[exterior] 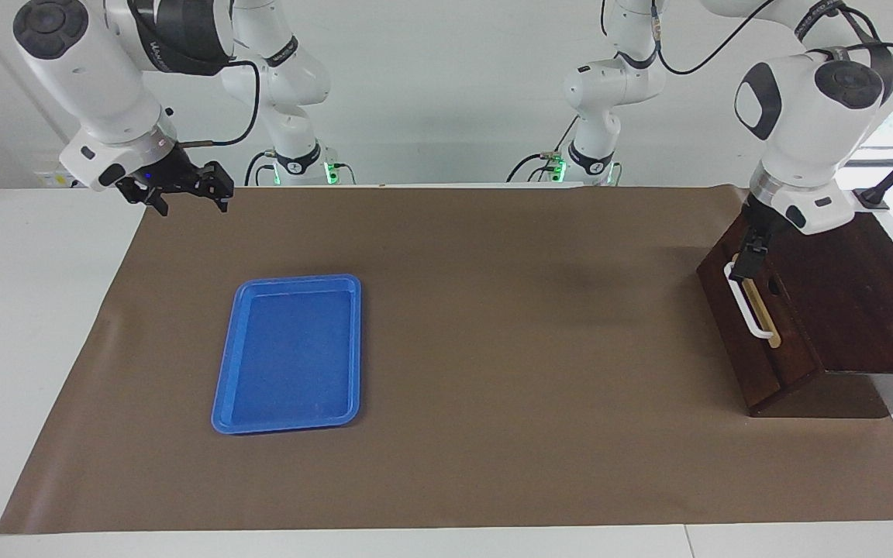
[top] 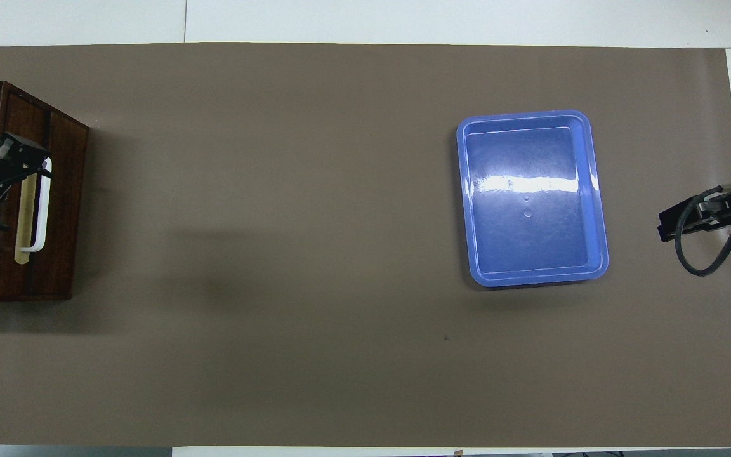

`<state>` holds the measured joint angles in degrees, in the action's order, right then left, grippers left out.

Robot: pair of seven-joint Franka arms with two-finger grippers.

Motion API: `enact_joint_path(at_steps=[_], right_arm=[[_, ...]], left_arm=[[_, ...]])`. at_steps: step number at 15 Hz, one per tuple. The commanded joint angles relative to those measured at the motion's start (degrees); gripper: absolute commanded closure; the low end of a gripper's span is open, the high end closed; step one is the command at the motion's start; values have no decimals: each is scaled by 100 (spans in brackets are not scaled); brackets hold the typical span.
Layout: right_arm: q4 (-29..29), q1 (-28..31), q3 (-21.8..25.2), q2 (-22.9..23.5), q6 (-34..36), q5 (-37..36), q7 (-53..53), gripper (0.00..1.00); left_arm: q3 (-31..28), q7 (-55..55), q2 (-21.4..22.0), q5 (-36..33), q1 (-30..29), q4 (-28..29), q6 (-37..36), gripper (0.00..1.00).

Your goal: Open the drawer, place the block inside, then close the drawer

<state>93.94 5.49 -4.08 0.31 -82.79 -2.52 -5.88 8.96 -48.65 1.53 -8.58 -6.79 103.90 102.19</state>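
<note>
Drawer point(exterior: 753, 325) sits pushed flush at the left arm's end of the counter point(exterior: 493, 349), its white handle point(exterior: 749, 306) running away from the robots. Left gripper point(exterior: 750, 252) hovers over the handle's robot-end, spread wide and empty. Right gripper point(exterior: 183, 186), wide open, waits. Block unseen.

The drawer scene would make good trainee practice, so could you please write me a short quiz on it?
1. True or false: the drawer is shut.
2. What is the left hand over? A) the blue tray B) the drawer's white handle C) bare table
3. Which colour is the tray?

Key: 1 true; 2 B; 3 blue. The right hand waits over the table edge at its own end, open and empty.
</note>
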Motion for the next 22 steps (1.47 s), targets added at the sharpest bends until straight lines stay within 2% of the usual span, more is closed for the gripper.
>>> enact_joint_path(at_steps=[1, 3, 7, 8, 10, 12, 17, 22], right_arm=[[11, -31, 30, 13, -88, -108, -106, 0], [-7, 4, 12, -13, -53, -99, -97, 0], [-139, -22, 12, -40, -88, -73, -71, 0], [-157, -22, 12, -40, -123, -56, -62, 0], [-209, -31, 3, -31, -149, -47, -53, 0], [-201, -39, -5, -31, -219, -38, -36, 0], [-183, -39, -14, -40, -264, -29, -36, 0], [-192, -31, -14, -40, -255, -29, -45, 0]], left_arm=[[-8, 1477, 208, 233, 73, -220, -856, 0], [-8, 2234, 199, 821, 73, -615, -1410, 0], [80, 2833, 129, 920, 275, -740, -1694, 0], [88, 2974, 59, 937, 266, -792, -1816, 0], [54, 3019, -458, 955, 397, -1221, -2132, 0], [1, 3072, -548, 955, 485, -1494, -2405, 0], [-166, 3221, -399, 964, 565, -1513, -2511, 0], [-149, 3520, -399, 955, 583, -1531, -2213, 0]])
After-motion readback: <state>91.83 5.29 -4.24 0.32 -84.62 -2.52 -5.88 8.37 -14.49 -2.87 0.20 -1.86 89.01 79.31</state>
